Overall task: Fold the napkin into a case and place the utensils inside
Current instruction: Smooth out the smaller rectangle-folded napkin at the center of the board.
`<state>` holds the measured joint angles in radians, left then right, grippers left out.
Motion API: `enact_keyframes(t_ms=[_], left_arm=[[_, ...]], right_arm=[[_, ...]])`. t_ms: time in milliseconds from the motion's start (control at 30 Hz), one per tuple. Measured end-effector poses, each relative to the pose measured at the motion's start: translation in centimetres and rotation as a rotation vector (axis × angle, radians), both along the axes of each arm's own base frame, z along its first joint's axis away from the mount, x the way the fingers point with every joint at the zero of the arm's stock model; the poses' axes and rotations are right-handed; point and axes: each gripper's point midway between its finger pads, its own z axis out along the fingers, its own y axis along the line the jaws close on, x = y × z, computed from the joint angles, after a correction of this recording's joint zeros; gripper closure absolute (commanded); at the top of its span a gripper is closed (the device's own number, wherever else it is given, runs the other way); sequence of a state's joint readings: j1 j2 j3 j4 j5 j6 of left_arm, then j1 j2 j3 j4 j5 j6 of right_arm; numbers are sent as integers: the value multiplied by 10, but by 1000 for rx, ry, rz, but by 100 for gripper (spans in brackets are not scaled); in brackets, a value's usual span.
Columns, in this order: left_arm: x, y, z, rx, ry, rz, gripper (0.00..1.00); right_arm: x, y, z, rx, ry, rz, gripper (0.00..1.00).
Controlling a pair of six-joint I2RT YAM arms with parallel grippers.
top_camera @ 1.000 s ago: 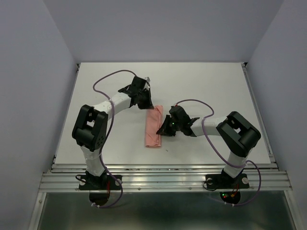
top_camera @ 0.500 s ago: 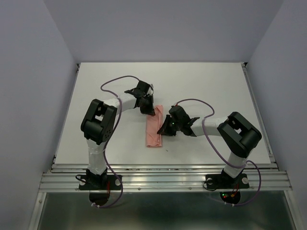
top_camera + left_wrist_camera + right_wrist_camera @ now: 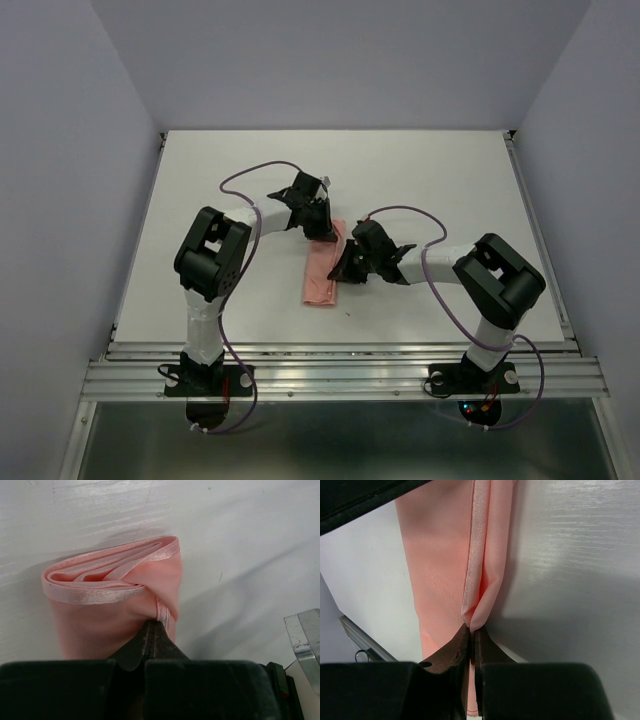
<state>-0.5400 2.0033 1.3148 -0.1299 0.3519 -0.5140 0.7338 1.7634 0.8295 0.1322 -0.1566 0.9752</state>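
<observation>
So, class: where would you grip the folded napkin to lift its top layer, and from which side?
Probably the hemmed long edge on its right, coming in low from that side. The napkin lies flat as a layered strip, so only its edges offer a thin lip; the right pincer is shut on that hem, the left pincer on the far end.

White table (image 3: 450,180), plain lavender-grey walls (image 3: 340,60) on three sides, aluminium rail (image 3: 340,378) along near edge

No legible text, label, brand or number in view.
</observation>
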Motion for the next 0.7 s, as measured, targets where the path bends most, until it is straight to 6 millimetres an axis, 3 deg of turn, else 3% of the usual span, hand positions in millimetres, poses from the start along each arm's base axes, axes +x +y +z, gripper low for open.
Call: enact_keyframes(t_ms=[567,667,700], left_arm=[[3,-17,-5,-79,9,-18,100],[5,-17,-4,-78,-4,-14,100],[7,-16,-4,-74,-13,-9,100]], right_arm=[[2,-1,1,-11,-10,-1,98],[2,-1,1,-14,-15,5,88],[2,-1,2,-15,-19,9,72]])
